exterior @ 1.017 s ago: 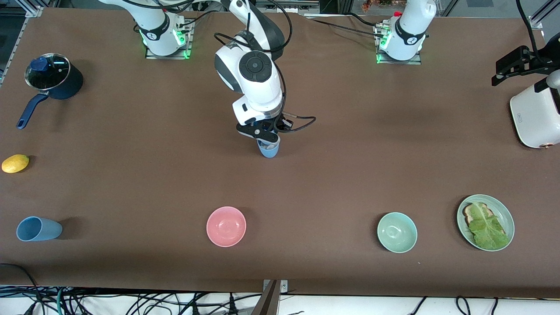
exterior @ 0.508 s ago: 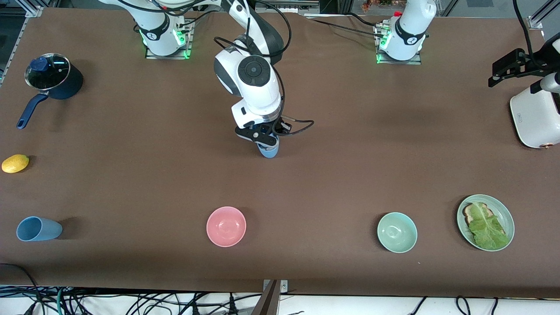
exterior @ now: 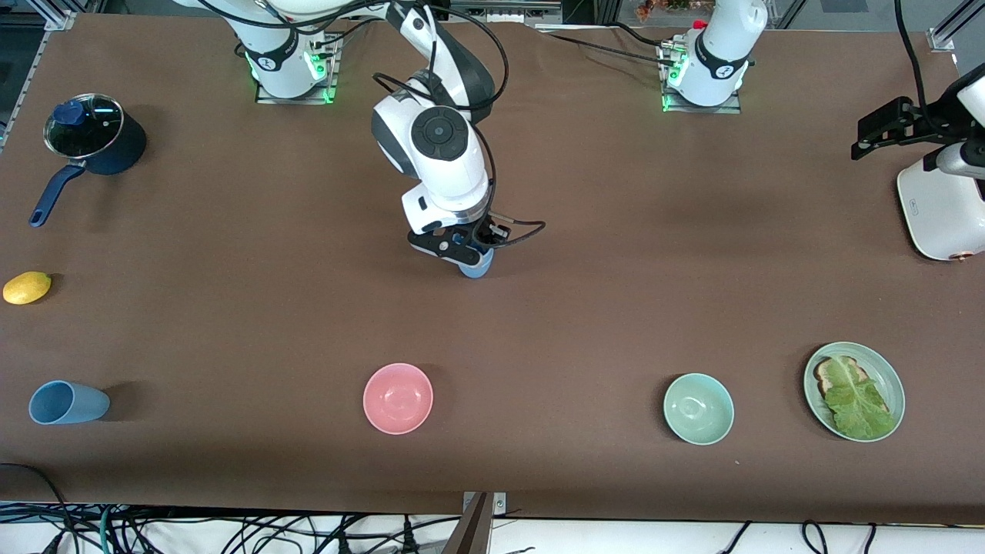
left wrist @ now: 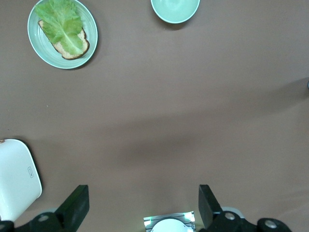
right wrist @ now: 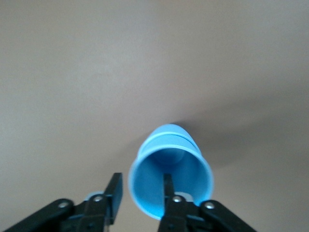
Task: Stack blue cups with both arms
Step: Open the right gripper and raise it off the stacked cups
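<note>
The whole surface is seen from a high front camera facing the arm bases. From well above, the left wrist camera looks down on the green bowl, shared with the front view. The right wrist camera sits close above a blue cup.

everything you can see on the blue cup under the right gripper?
The blue cup is light blue, matte, handleless, tapered. A ridge below its rim suggests two cups nested. It stands mouth up mid-table, farther from the front camera than the pink bowl. The right gripper straddles its rim, one finger inside, one outside.
</note>
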Robot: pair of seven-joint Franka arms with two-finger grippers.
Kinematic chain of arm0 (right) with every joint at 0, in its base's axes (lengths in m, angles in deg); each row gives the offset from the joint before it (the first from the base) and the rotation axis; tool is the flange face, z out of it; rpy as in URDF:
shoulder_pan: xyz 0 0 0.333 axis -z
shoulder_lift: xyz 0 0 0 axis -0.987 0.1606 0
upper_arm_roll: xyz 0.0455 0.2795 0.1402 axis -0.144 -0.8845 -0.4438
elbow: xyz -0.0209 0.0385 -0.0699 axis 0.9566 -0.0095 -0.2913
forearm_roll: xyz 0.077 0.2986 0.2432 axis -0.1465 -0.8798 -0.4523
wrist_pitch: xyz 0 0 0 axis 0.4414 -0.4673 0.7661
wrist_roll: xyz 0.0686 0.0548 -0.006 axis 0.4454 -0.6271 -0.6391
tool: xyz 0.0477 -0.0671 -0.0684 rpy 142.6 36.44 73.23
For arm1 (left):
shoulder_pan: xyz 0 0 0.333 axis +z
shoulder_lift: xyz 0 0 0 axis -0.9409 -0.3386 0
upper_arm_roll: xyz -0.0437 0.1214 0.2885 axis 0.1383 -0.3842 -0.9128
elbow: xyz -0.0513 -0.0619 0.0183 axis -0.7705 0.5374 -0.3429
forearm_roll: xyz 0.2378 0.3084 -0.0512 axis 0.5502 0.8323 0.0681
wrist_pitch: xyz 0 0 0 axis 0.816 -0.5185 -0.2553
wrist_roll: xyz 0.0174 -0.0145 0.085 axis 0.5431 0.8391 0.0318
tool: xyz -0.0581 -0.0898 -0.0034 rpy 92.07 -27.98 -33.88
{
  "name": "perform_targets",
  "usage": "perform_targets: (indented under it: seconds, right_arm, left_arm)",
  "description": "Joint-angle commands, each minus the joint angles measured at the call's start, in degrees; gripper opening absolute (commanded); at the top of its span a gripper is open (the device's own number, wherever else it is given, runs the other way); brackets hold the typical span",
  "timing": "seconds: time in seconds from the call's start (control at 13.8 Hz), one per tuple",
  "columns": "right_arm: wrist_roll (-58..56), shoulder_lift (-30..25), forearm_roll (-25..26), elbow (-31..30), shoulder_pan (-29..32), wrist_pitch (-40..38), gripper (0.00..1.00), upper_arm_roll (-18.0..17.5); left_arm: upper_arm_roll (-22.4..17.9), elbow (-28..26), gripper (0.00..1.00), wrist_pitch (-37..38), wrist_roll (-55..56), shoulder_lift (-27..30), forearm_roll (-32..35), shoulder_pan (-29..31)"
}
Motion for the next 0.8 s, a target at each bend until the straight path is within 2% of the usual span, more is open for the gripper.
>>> perform_targets:
  seconds: [0.0, 0.07, 0.22, 0.36, 0.44, 0.73]
  right_arm:
    - [-0.7, -0.7, -0.1, 1.2, 1.4, -1.0, 0.73, -0.2]
    - [-1.5, -2.0, -0.1, 1.1, 2.3, -1.2, 0.76, -0.2]
    - [-5.7, -4.8, -0.4, 0.6, 4.6, -3.9, 0.88, -0.2]
    - [-12.0, -7.6, -0.6, 0.5, 7.8, -8.9, 0.93, -0.3]
    - [-15.4, -9.3, -0.6, -0.2, 9.5, -11.5, 0.99, -0.3]
    - [-29.6, -15.5, -0.7, -2.1, 16.1, -20.2, 1.0, -0.3]
  left_arm:
    - [-0.2, -0.6, 1.0, 0.3, 1.6, 0.2, -0.7, -0.5]
    - [-0.2, -0.8, 1.0, 0.3, 1.7, 0.3, -0.7, -0.5]
    - [-0.2, -0.7, 1.0, 0.3, 1.6, 0.2, -0.7, -0.4]
    - [-0.2, -0.7, 1.0, 0.3, 1.6, 0.2, -0.7, -0.4]
    - [-0.2, -0.5, 1.0, 0.2, 1.6, 0.2, -0.7, -0.5]
    - [-0.1, -0.3, 1.0, 0.1, 1.6, 0.2, -0.7, -0.5]
